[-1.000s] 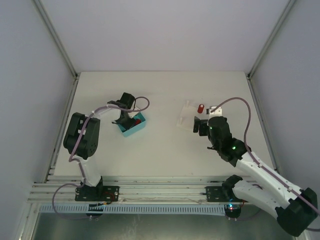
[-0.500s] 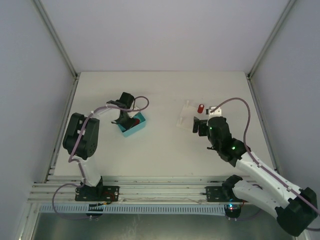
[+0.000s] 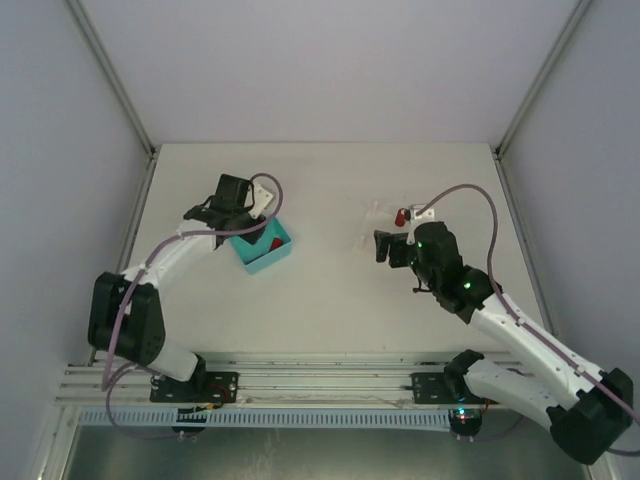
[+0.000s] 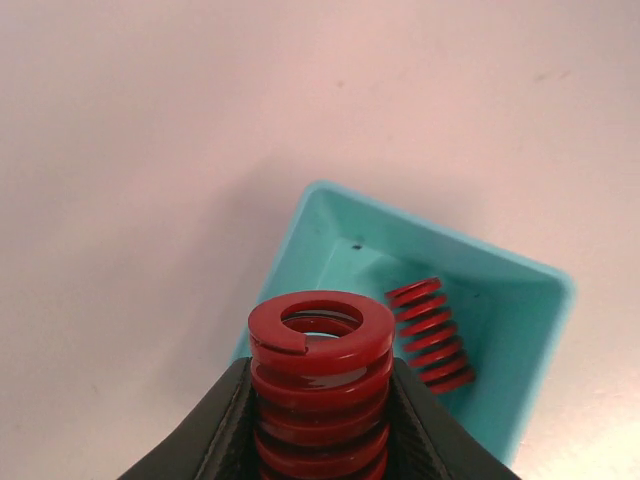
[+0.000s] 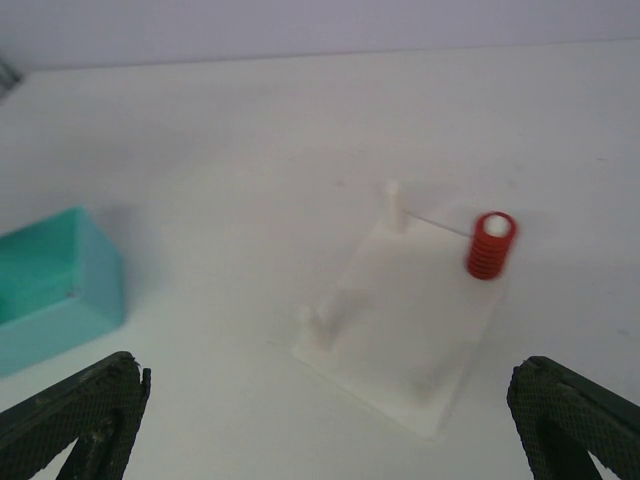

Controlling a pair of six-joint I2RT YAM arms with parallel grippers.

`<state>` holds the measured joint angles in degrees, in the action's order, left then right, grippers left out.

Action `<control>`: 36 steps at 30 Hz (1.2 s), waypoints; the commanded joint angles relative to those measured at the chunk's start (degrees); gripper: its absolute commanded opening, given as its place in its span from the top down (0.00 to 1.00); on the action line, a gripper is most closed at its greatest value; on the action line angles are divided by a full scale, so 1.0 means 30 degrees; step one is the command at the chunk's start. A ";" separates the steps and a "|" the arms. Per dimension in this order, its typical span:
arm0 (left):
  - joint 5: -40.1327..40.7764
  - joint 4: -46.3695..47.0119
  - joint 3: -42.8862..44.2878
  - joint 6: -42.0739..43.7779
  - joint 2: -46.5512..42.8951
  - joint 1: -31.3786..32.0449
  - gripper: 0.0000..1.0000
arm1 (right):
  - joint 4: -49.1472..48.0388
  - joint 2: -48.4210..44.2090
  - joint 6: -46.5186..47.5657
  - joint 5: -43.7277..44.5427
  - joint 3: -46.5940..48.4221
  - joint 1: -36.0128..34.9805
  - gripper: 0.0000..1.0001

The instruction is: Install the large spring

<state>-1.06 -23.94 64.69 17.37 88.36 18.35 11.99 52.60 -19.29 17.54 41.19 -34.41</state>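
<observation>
My left gripper is shut on the large red spring and holds it upright above the far-left side of the teal bin. A smaller red spring lies in the bin. In the top view the left gripper hangs over the bin's far-left side. My right gripper is open and empty, above the white peg plate. The plate has bare white pegs and a small red spring on one peg. In the top view the right gripper partly hides the plate.
The teal bin also shows at the left edge of the right wrist view. Grey walls and metal frame posts enclose the white table. The aluminium rail with both arm bases runs along the near edge.
My left gripper has risen out of the bin with the large spring. My right gripper has moved left over the plate.
</observation>
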 commanded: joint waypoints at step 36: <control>-0.4541 1.8389 -0.9829 0.0182 -0.6084 0.7161 1.00 | 0.5758 1.0000 -0.0807 -1.3636 1.1095 -0.1635 0.37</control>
<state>-12.69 27.29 34.89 16.75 70.85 39.07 28.88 81.38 -22.61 -22.22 72.51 -38.94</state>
